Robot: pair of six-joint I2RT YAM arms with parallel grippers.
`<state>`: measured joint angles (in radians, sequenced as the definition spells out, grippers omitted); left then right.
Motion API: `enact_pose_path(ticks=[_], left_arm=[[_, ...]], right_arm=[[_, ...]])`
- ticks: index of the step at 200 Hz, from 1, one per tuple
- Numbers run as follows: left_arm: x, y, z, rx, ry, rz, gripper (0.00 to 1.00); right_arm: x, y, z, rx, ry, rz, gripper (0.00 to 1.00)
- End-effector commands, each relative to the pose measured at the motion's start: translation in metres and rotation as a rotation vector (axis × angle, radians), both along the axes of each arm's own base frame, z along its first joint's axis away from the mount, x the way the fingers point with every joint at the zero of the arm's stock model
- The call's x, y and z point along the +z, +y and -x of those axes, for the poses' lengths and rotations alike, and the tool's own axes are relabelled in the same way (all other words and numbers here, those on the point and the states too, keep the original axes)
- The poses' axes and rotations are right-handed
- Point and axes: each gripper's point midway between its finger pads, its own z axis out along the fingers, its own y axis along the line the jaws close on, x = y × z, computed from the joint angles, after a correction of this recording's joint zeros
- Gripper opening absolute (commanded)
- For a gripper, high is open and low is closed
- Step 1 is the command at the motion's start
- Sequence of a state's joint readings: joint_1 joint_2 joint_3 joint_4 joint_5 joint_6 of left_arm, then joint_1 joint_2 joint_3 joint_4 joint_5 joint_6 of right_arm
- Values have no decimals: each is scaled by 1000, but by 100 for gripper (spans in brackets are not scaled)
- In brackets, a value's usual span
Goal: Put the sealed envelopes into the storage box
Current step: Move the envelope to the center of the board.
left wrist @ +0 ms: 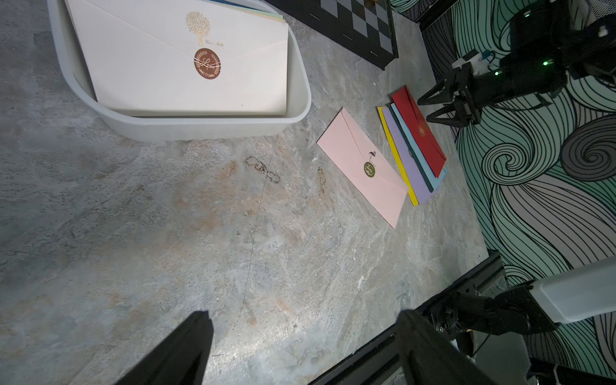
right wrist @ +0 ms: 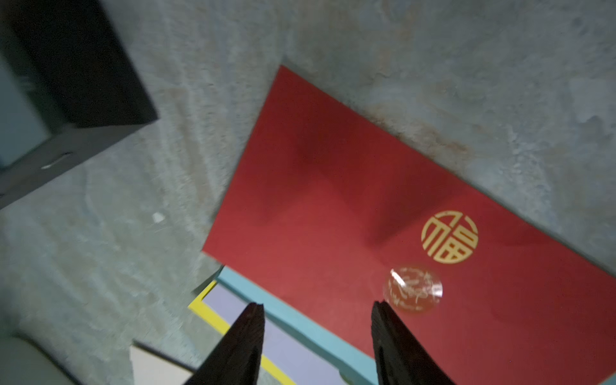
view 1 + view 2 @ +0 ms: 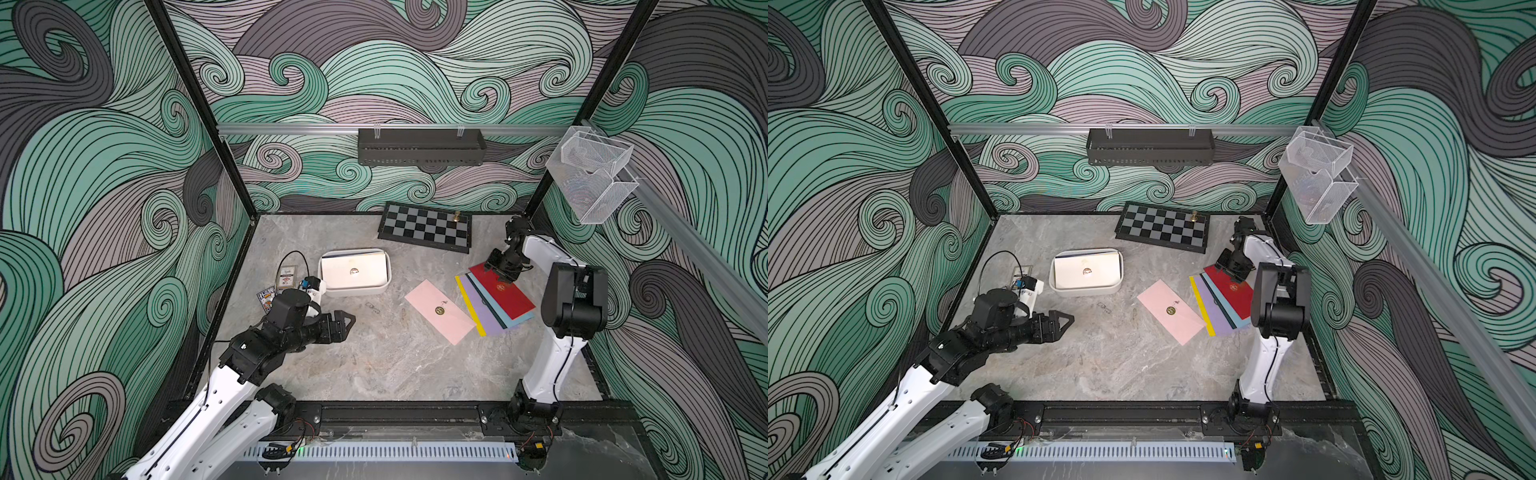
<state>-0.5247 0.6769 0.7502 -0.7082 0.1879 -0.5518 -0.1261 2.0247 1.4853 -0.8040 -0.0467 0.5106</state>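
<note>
The white storage box [image 3: 353,290] [image 3: 1086,290] [image 1: 200,128] stands left of the table's middle, with a cream envelope [image 3: 353,270] [image 1: 186,66] on top of others inside it. A pink envelope [image 3: 436,309] [image 1: 363,166] lies flat by itself. Beside it is a fanned stack of yellow, lilac, dark and blue envelopes with a red envelope [image 3: 505,291] [image 2: 333,200] on top. My right gripper [image 3: 494,270] [image 2: 317,305] hovers open over the stack's far end, holding nothing. Over bare table in front of the box, my left gripper [image 3: 351,322] [image 1: 304,315] is wide open and empty.
A chessboard [image 3: 426,226] with one small gold piece [image 3: 457,216] lies at the back. Playing-card packs [image 3: 284,278] sit left of the box, by the left wall. A black tray [image 3: 419,147] hangs on the back wall and a clear mesh bin [image 3: 594,174] on the right rail.
</note>
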Motion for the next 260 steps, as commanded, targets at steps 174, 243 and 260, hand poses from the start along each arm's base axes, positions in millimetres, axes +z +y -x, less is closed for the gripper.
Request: enact_pose_path(ticks=[174,243,260], left_arm=[[-45,-34,17,-74,215,172,85],[-115,-6,52,135,490,139,72],[-119,-5,65,148,513,147,69]], right_arm=[[25,247,151,633,5,-205,56],[20,326,226,970,-5,-363,59],[14,344,234,1010,3,-367,60]])
